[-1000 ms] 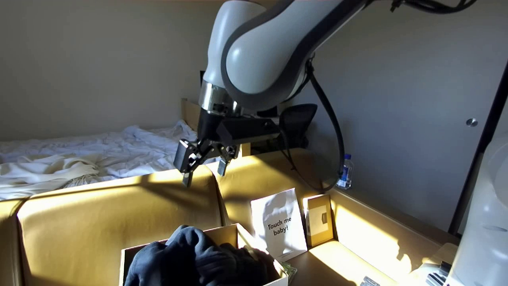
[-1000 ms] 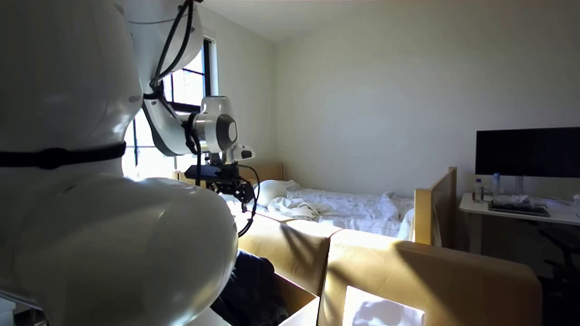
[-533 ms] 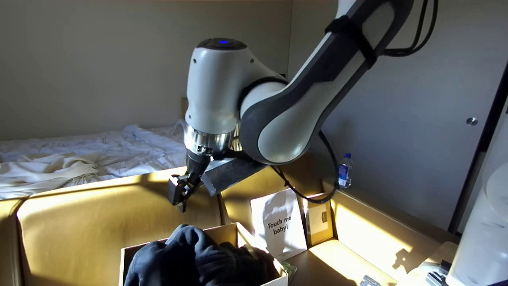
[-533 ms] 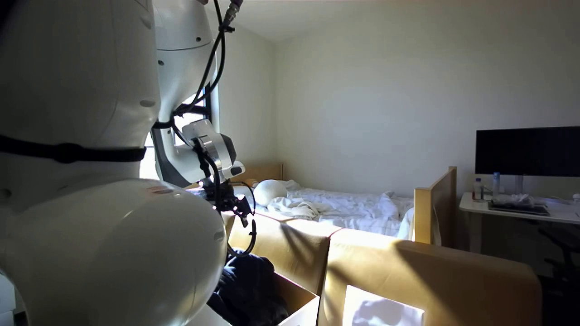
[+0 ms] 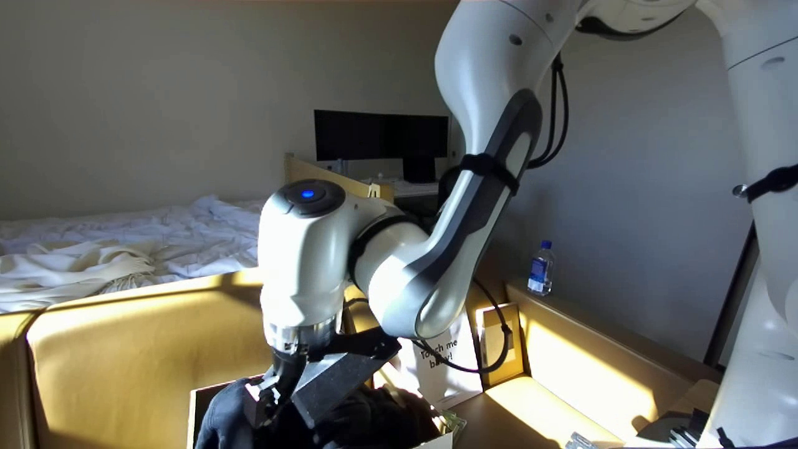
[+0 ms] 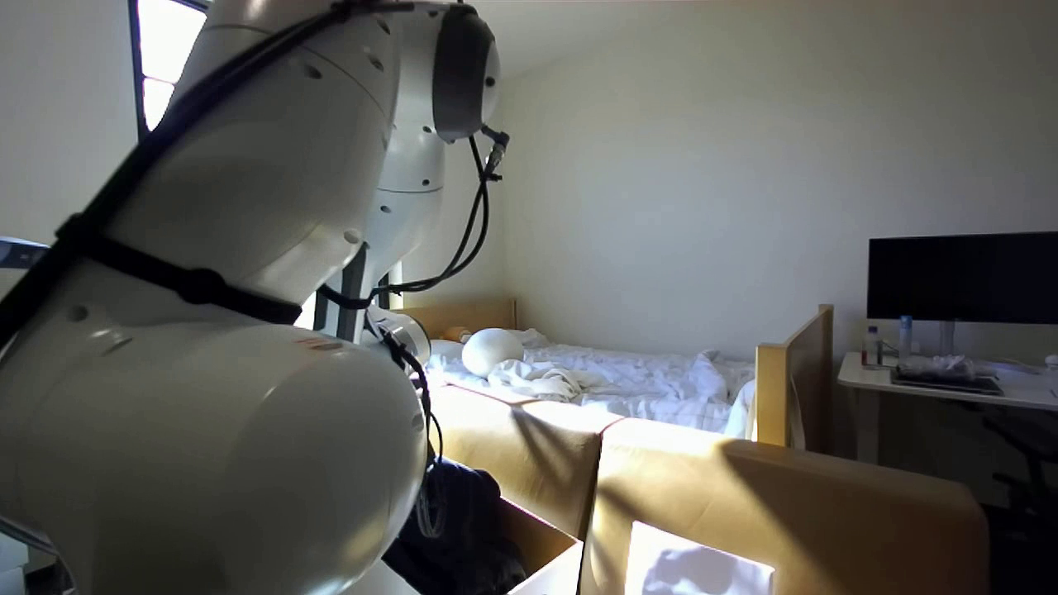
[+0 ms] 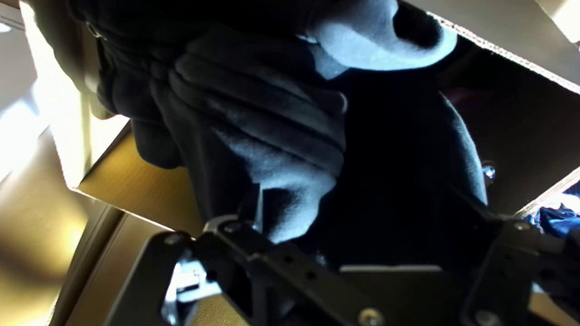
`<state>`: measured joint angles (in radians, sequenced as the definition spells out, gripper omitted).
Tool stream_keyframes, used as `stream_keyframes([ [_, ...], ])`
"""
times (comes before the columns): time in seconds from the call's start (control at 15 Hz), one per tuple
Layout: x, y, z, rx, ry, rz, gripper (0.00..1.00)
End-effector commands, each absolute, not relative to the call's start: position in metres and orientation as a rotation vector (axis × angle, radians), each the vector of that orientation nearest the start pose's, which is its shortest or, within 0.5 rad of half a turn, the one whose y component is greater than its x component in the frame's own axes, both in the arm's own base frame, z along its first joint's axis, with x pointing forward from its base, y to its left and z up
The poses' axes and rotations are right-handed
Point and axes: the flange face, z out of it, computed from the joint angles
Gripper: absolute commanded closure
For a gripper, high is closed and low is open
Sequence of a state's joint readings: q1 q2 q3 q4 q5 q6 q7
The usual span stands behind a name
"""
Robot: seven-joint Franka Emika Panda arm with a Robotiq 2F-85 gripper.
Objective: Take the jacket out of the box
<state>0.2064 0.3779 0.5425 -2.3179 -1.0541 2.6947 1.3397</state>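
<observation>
The dark navy-black jacket (image 5: pixel 218 418) lies bunched in the tan cardboard box (image 5: pixel 441 441), heaped above its rim. In an exterior view the jacket (image 6: pixel 463 521) and a box corner (image 6: pixel 555 555) show beside the arm. My gripper (image 5: pixel 265 415) is down at the top of the jacket. In the wrist view the gripper (image 7: pixel 367 206) is open, its fingers spread wide on either side of dark folds of the jacket (image 7: pixel 281 122). Whether the fingers touch the cloth is too dark to tell. The box's inner wall (image 7: pixel 149 185) shows at the left. The arm hides the gripper in an exterior view.
The tan sofa backrest (image 5: pixel 143 337) rises behind the box. A white paper sign (image 5: pixel 446 380) and a small carton (image 5: pixel 508 368) with a white packet lean beside it. A water bottle (image 5: pixel 540 268) stands on the sofa's arm. A bed with white bedding (image 6: pixel 636 372) is behind.
The arm has come down, taking my gripper from above the sofa back to the jacket in the box. The jacket and the box look unmoved.
</observation>
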Motion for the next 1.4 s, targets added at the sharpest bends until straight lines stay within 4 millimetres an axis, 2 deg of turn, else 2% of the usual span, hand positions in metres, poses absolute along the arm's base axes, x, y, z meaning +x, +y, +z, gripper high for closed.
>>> stream_keyframes([
  [0.0, 0.363, 0.401, 0.159, -3.101, -0.532, -0.575, 0.0],
  [0.27, 0.375, 0.404, 0.126, -3.151, -0.705, -0.776, 0.0],
  [0.47, 0.377, 0.393, 0.1, -3.263, -0.785, -0.764, 0.0],
  [0.53, 0.375, 0.388, 0.092, -3.294, -0.768, -0.719, 0.25],
  [0.6, 0.373, 0.385, 0.087, -3.315, -0.759, -0.697, 0.26],
  [0.87, 0.372, 0.375, 0.076, -3.362, -0.695, -0.621, 0.53],
  [1.0, 0.367, 0.374, 0.072, -3.389, -0.607, -0.54, 0.66],
  [1.2, 0.357, 0.385, 0.078, -3.402, -0.492, -0.468, 0.85],
  [1.33, 0.352, 0.393, 0.089, -3.408, -0.374, -0.415, 0.97],
])
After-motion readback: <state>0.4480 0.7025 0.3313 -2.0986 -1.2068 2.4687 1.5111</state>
